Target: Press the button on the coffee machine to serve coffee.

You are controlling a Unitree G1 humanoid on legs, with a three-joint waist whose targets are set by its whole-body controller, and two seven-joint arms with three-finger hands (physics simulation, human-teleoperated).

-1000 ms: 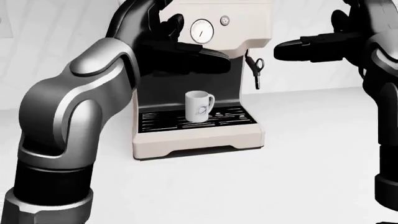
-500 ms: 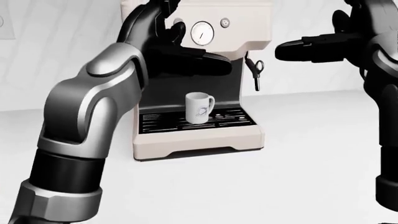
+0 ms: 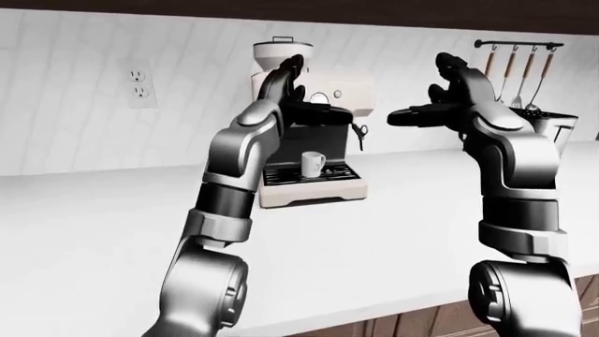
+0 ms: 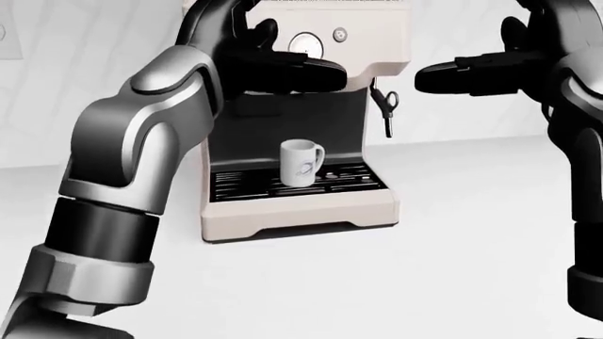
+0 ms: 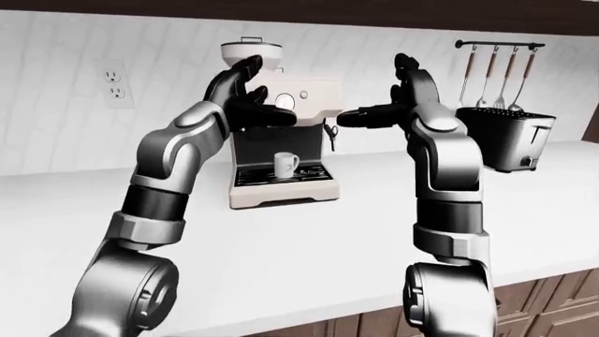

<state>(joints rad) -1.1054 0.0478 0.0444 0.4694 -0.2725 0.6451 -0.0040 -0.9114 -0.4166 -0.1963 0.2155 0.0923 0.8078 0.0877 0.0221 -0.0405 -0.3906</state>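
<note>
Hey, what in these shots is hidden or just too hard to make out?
- Head view: the left hand covers the left of the coffee machine panel, so any button there, or contact with it, is hidden.
- Head view: the right hand is cut by the right edge.
- Head view: the print on the mug is too small to read.
- Eye views: the panel controls are too small to tell apart.

My left hand (image 4: 273, 60) is glossy black plastic, its forearm brushed grey metal. The machine (image 4: 302, 212) looks satin cream with a dark ribbed tray. The mug (image 4: 300, 162) is shiny white ceramic; the counter (image 4: 471, 268) matt white.
</note>
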